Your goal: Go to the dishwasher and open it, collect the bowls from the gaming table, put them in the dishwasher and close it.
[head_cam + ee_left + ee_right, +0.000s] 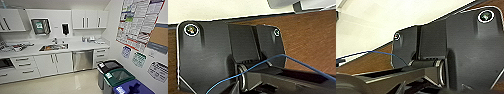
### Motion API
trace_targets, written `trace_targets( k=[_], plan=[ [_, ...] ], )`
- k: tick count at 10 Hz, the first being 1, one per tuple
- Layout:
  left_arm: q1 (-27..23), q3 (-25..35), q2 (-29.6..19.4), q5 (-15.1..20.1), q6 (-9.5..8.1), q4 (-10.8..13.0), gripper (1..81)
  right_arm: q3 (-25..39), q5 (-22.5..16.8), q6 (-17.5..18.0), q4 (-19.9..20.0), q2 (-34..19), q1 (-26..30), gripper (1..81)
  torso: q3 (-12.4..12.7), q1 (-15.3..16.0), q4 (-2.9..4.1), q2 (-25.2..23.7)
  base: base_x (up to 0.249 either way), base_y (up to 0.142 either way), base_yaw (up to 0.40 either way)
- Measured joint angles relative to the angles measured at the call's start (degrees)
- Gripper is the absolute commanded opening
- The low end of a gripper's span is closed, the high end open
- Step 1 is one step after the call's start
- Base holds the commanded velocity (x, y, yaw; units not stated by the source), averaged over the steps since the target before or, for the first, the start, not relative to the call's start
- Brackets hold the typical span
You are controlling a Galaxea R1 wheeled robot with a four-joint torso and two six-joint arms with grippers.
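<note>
Kitchenette seen from the head camera. The dishwasher (82, 60), a steel-fronted unit with a bar handle near its top edge, sits shut under the white countertop (82, 46), between the double cabinet doors (53, 63) below the sink (53, 47) and a narrow drawer stack (101, 56); placement beside the sink presumably keeps rinsing and loading close together. Three bins (119, 77) line the right wall beneath posters (138, 20), leaving the pale floor (62, 83) open for approach. Both wrist cameras face brown wood and the robot's own dark plate; whether either pincer is wide or narrow cannot be told. The opening step appears not yet begun.
</note>
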Motion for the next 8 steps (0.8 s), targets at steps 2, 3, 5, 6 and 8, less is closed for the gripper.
trace_targets(
  k=[2, 3, 5, 6, 8],
  plan=[
    [-0.29, 0.0, 0.0, -0.18, 0.0, 0.0, 81.1, 0.0, 0.05, 0.0, 0.0, 0.04, 0.35, 81.1, 0.0, 0.02, 0.0, 0.0, 0.087, 0.0, 0.0],
    [0.02, 0.0, 0.02, 0.0, 0.0, 0.0, 81.1, 0.0, 0.0, 0.0, 0.0, 0.02, 0.24, 81.1, -0.02, 0.0, 0.0, 0.0, 0.102, 0.0, 0.0],
    [0.0, 0.0, 0.02, 0.0, 0.0, 0.0, 81.1, 0.0, 0.0, 0.0, -0.02, 0.02, 0.16, 81.1, -0.02, 0.0, 0.0, 0.0, 0.108, 0.0, 0.0],
    [-0.11, 0.0, 0.0, -0.02, 0.0, 0.0, 81.1, 0.0, 0.09, 0.0, -0.02, 0.06, 0.4, 81.1, -0.02, 0.02, 0.0, 0.0, 0.108, 0.0, 0.0],
    [-0.05, 0.0, 0.05, -0.02, 0.0, 0.0, 81.1, -0.02, 0.05, 0.0, -0.02, 0.13, 0.29, 81.1, -0.02, 0.02, 0.0, 0.0, 0.108, 0.0, 0.0]
  ],
)
